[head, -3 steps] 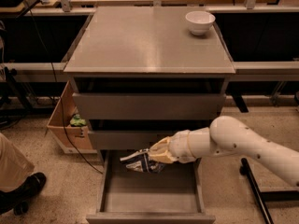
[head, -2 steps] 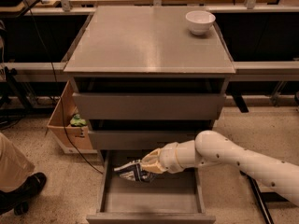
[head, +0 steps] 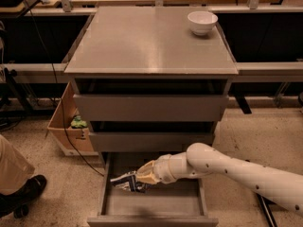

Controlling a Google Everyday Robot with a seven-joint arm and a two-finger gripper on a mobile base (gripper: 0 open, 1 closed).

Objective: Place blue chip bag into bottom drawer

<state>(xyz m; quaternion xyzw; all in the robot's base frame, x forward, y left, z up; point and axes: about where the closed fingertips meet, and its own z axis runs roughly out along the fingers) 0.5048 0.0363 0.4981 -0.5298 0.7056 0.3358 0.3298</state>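
Observation:
The bottom drawer (head: 151, 218) is pulled out at the foot of the grey cabinet, a wide shallow tray. My white arm reaches in from the right. My gripper (head: 127, 181) is low over the left part of the drawer's inside and is shut on the blue chip bag (head: 129, 182), a small dark crinkly bag with shiny edges that sticks out to the left of the fingers. The bag hangs just above the drawer floor.
Two grey drawers (head: 150, 107) sit above, slightly out. A white bowl (head: 202, 22) stands on the cabinet top at the back right. A cardboard box (head: 66, 126) stands left of the cabinet. A person's leg and shoe (head: 19, 193) are at the lower left.
My arm has moved left and down, carrying the bag from the drawer's middle to low over its left part.

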